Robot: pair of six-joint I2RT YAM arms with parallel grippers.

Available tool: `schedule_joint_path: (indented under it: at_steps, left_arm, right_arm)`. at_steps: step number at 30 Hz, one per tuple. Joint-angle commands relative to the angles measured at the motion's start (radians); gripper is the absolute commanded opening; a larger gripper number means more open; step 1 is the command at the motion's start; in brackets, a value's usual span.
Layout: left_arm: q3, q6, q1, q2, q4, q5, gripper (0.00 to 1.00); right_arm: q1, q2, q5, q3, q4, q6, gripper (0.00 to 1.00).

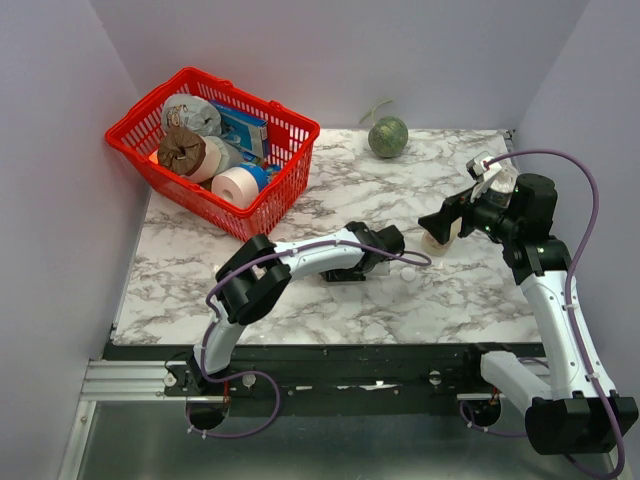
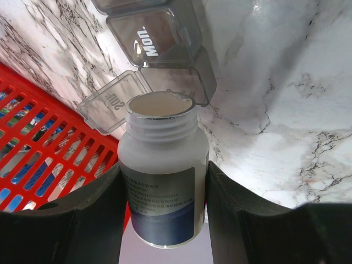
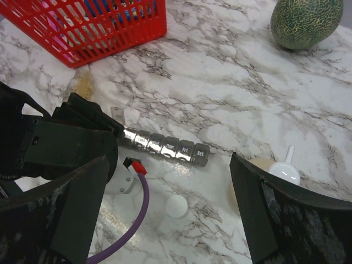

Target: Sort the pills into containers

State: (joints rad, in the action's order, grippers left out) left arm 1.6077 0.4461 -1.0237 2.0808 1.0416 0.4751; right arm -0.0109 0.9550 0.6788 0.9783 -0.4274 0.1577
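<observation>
My left gripper (image 2: 165,171) is shut on a white bottle (image 2: 163,181) with a blue-grey label and no cap. The bottle's mouth points at the containers (image 2: 165,41), a dark-grey day-marked strip. The strip's "Sun" lid (image 2: 110,102) stands open and "Mon" is closed. In the right wrist view the containers (image 3: 165,147) lie beside the left gripper (image 1: 385,246). A small clear vial with tan-yellow pills (image 3: 82,86) lies near the basket. My right gripper (image 3: 169,165) hangs open above the table with nothing between its fingers, to the right of the strip (image 1: 436,222).
A round white cap (image 3: 176,205) lies on the marble in front of the strip. A beige nozzle bottle (image 3: 283,170) stands by my right finger. The red plastic basket (image 1: 130,140) of rolls fills the back left. A green melon (image 1: 388,137) rests at the back.
</observation>
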Motion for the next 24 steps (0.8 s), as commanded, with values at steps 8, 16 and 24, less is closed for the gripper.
schedule_joint_path:
  at_steps: [8, 16, 24]
  left_arm:
    - [0.001, 0.009, -0.010, 0.019, 0.021, 0.020, 0.00]
    - [-0.005, -0.010, -0.004, -0.025, -0.011, 0.002, 0.00]
    - [-0.069, -0.070, -0.003, -0.102, -0.107, 0.010, 0.00]
  right_arm:
    - [0.006, -0.016, 0.025, -0.013, 0.004, 0.000, 1.00]
    - [0.006, -0.015, 0.025, -0.012, 0.003, 0.002, 1.00]
    - [0.006, -0.015, 0.024, -0.013, 0.004, 0.006, 1.00]
